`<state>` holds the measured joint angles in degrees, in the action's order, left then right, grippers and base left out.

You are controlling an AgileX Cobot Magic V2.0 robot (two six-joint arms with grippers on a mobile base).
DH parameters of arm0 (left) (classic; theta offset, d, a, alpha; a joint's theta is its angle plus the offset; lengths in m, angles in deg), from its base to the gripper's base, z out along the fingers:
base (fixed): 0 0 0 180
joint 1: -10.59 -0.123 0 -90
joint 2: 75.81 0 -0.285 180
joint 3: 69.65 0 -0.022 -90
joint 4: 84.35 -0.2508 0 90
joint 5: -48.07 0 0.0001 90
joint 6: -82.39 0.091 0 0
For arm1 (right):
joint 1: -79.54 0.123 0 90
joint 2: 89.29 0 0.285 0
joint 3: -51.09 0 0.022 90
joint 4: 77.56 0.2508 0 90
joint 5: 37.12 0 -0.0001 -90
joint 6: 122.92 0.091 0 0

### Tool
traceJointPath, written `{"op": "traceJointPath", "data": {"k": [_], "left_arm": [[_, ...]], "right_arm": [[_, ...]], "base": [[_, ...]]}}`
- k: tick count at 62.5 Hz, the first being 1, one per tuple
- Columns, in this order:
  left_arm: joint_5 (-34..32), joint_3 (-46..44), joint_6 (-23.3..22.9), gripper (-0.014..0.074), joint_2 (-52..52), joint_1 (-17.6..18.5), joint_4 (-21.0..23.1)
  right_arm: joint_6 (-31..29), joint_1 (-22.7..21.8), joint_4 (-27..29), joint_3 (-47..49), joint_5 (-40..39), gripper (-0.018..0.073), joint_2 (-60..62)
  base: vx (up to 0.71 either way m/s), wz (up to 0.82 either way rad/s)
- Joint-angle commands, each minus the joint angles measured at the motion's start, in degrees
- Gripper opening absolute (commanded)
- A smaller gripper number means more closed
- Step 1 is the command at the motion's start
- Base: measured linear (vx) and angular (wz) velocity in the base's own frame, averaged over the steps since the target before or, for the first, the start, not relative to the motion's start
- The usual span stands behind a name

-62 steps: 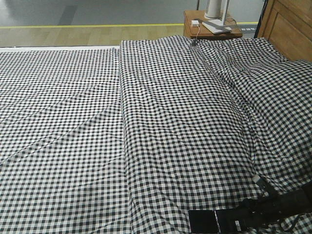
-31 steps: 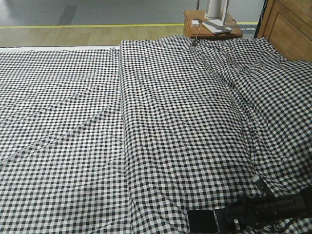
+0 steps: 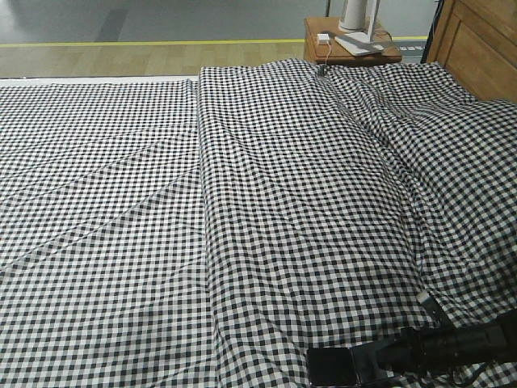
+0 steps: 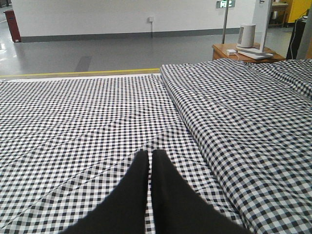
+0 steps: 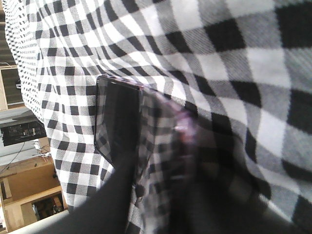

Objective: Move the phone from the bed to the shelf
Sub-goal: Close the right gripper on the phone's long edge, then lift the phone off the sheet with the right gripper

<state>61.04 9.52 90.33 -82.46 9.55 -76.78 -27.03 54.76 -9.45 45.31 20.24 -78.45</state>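
Reaching right gripper [image 3: 363,364]: I see it at the right end of the phone [image 3: 331,366], lower right of the frame; clamped or not, I cannot tell.
Left gripper [image 4: 149,157]: fingers almost touching, holding nothing, above the bed [image 3: 266,202].
Phone: on the gingham, near the bottom edge.
Nightstand [image 3: 355,50]: upper right, by the headboard [image 3: 485,40].

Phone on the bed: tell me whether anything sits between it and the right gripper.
Nothing visible does. The right gripper is at the phone's right edge, low in the front view, and one dark finger overlaps the phone in the wrist view. Only the bed's gingham cover lies under them.
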Motion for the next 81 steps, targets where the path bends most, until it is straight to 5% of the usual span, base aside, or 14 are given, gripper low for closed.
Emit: {"op": "traceJointPath", "data": {"k": [1,47,81], "left_arm": [[-3.91,0.03,-0.22,0.0001,0.29,0.16,0.34],[-3.91,0.03,-0.22,0.0001,0.29,0.16,0.34],[-3.91,0.03,-0.22,0.0001,0.29,0.16,0.34]], "right_arm": [[-0.79,-0.26,-0.06,0.15,4.92,-0.0013,2.5],[2.72,-0.26,-0.64,0.1,16.72,-0.0006,4.68],[10.52,-0.18,-3.16,-0.02,16.72,-0.0005,26.07]], "base": [[0.0,0.0],[0.0,0.0],[0.0,0.0]]}}
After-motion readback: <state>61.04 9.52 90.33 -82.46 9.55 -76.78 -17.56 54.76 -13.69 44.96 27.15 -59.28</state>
